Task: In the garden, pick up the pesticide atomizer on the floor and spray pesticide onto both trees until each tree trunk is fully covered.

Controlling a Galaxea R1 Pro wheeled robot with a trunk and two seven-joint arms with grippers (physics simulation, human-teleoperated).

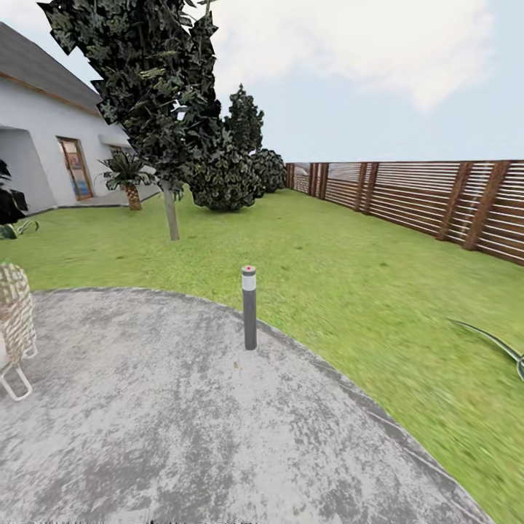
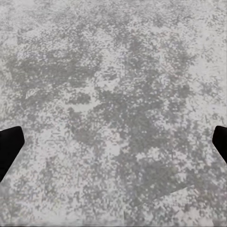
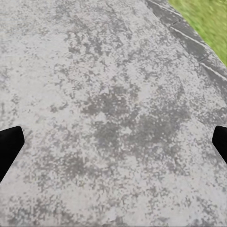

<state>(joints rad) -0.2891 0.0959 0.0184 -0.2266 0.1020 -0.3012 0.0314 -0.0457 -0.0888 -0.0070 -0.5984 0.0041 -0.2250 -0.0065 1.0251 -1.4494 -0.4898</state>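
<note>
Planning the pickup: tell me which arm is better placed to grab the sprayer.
Neither yet. Both the left gripper and right gripper hang open over bare paving. The tree stands ahead on the left.

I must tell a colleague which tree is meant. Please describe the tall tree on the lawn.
Start at the white house; on the lawn before it stands the tall tree. Its bare pale trunk carries a dark crown high up, unlike the short palm and the round bushes.

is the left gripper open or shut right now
Open. In the left wrist view its two dark fingertips sit far apart, with bare grey paving between them.
</note>
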